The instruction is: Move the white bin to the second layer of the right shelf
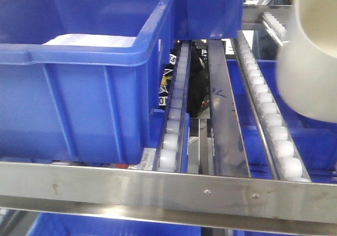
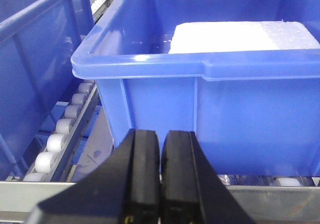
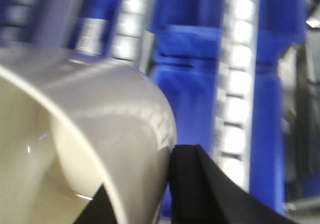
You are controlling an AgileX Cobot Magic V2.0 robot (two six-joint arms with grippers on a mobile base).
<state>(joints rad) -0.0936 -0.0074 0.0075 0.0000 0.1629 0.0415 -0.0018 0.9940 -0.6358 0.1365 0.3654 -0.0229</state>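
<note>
Black fingers [image 2: 145,179] of the left gripper [image 2: 160,184] are pressing flat against each other with nothing between them, hanging just in front of a blue crate [image 2: 210,84] that is sitting on the rollers. In the right wrist view, the right gripper [image 3: 150,199] is gripping the wall of the white bin [image 3: 100,134]: one dark finger [image 3: 200,184] is lying against the bin's outer wall and another dark part is showing inside the rim, with the glossy wall between them. The picture is blurred there.

Only the front view is showing the bin's place in the scene: the white bin [image 1: 310,57] is hanging at the far right, above the right roller track [image 1: 268,115] of the right shelf second layer [image 1: 221,125], and I cannot tell whether it is touching the rollers. That view is also showing the riveted front rail [image 1: 168,186] along the near edge and the blue crate [image 1: 79,72] filling the left lane. The front and left wrist views are showing a white block [image 2: 235,36] lying inside that crate, and only the left wrist view is showing a second blue crate [image 2: 30,59] to its left.
</note>
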